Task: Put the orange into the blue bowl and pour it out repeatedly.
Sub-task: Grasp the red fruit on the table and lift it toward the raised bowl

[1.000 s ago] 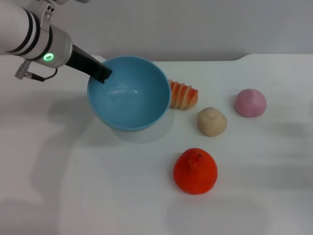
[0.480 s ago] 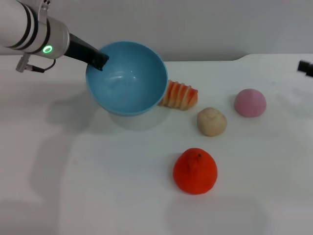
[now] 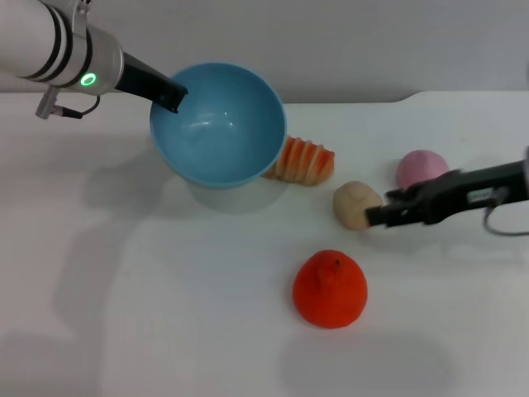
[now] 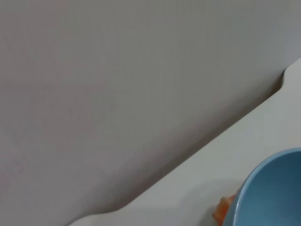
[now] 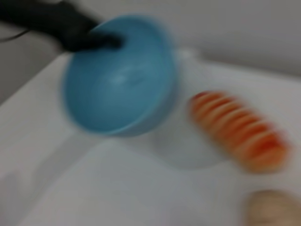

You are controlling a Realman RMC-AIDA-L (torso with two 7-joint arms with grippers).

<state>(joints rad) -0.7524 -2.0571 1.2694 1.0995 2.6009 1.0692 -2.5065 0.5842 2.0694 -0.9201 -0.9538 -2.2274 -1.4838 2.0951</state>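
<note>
One orange (image 3: 330, 289) below right gripper (image 3: 374, 217)

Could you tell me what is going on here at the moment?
The left gripper holds the blue bowl by its rim, tilted and empty, above the table. The orange sits on the table nearer the robot. The right gripper reaches in from the right, beside the beige ball, not yet at the orange.

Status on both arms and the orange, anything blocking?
Left gripper clamped on light blue bowl rim, bowl tilted, empty. Right gripper beside beige ball. Red-orange toy orange free on table, nothing blocking it.
</note>
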